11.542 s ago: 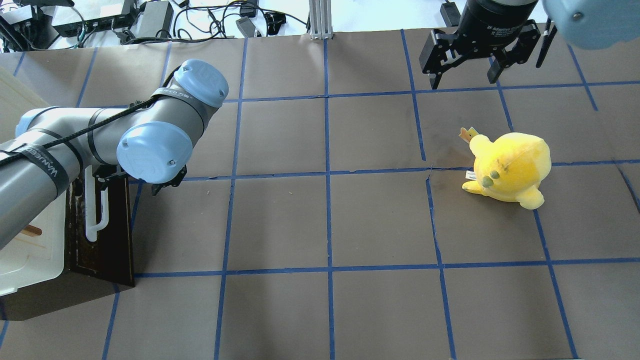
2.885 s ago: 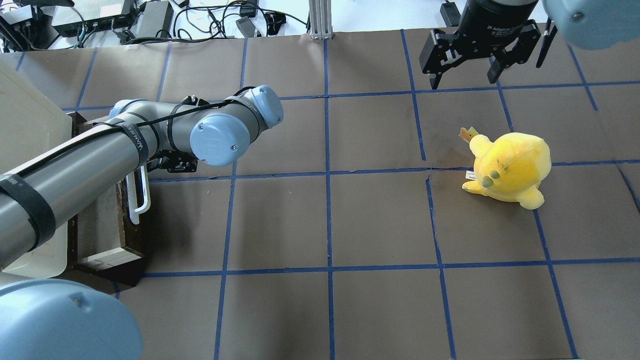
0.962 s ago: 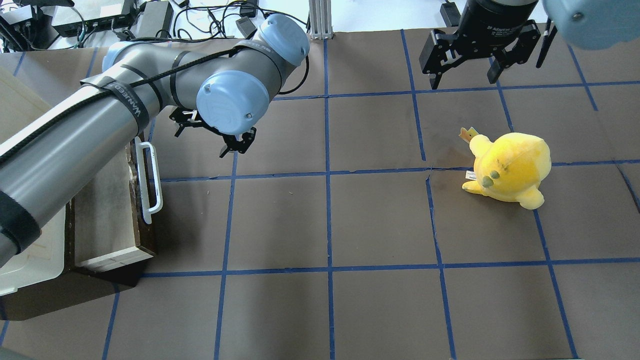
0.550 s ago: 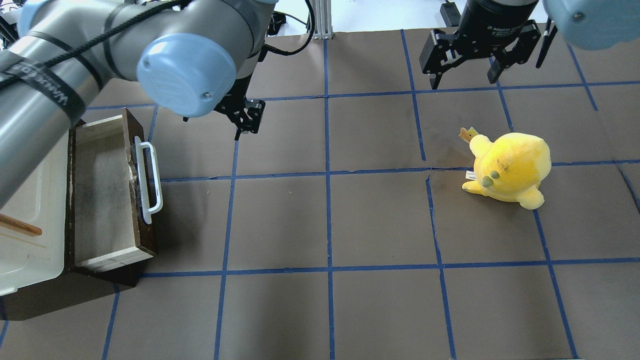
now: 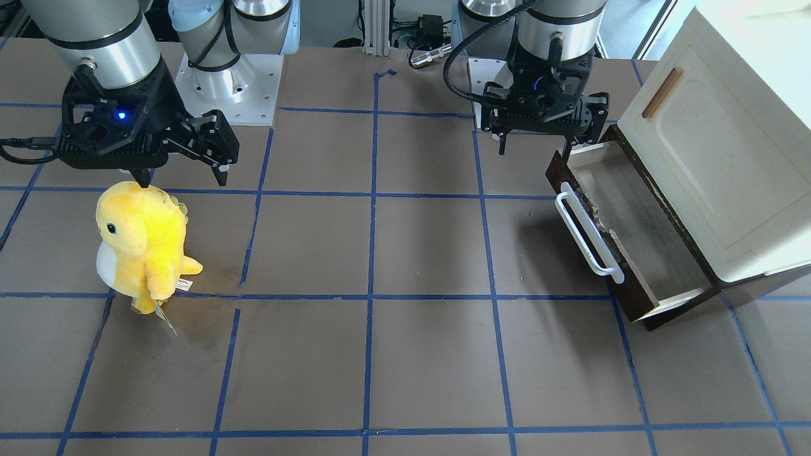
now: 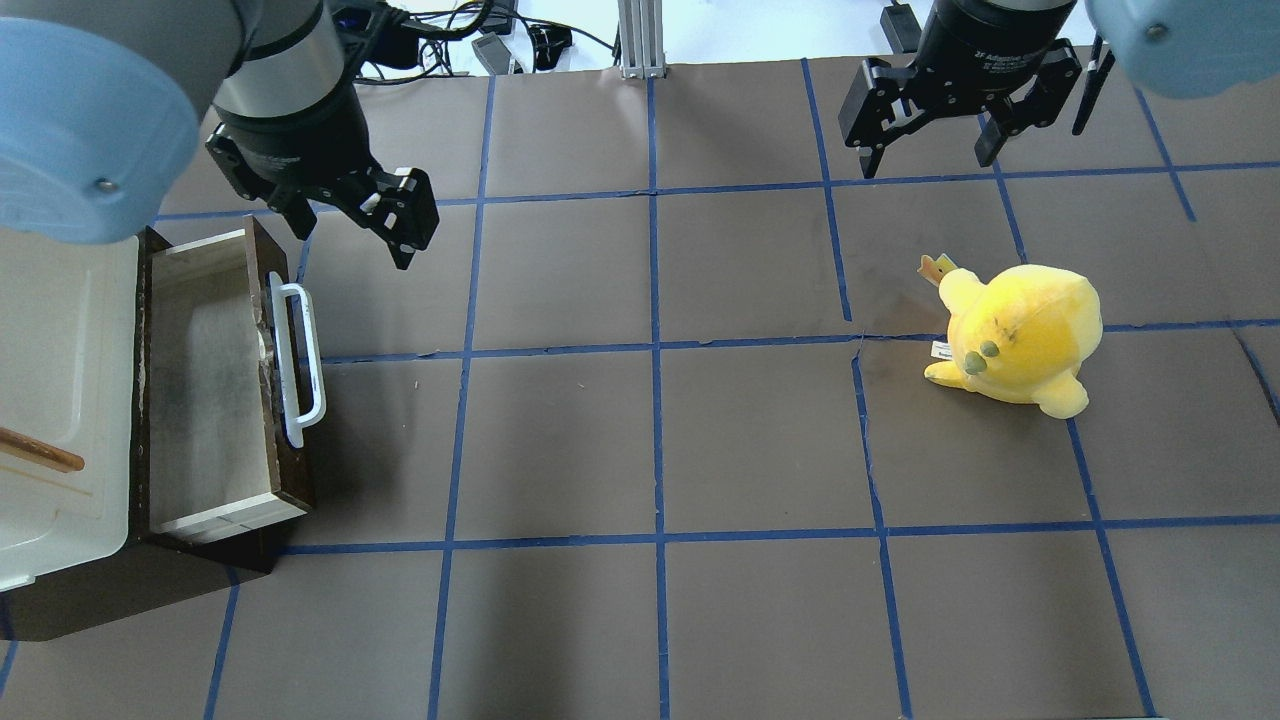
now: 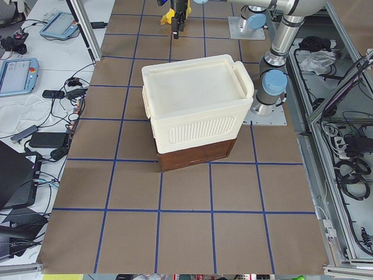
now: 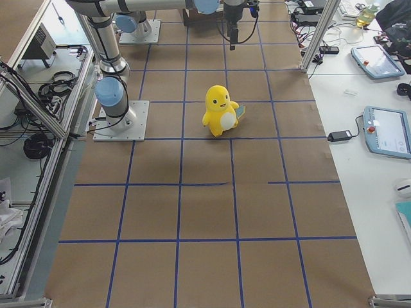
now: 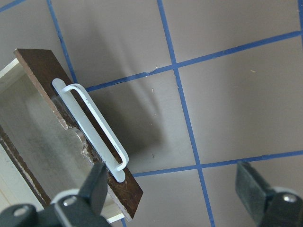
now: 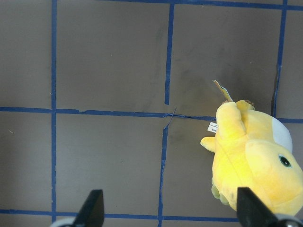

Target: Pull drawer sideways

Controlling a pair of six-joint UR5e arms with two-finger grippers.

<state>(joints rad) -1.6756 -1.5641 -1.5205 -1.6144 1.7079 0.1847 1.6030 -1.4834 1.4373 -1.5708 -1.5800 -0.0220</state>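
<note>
The drawer (image 6: 205, 380) stands open at the left end of the bench (image 6: 660, 440). It looks like stiff, light wood, best taken by its white bar handle (image 6: 300, 365). The left gripper (image 6: 352, 238) hangs wide and empty nearby.

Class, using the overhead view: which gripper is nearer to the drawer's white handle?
Left. The left gripper hangs open by the far end of the drawer handle, not touching it. The right gripper hangs open far off, near the yellow plush toy.
</note>
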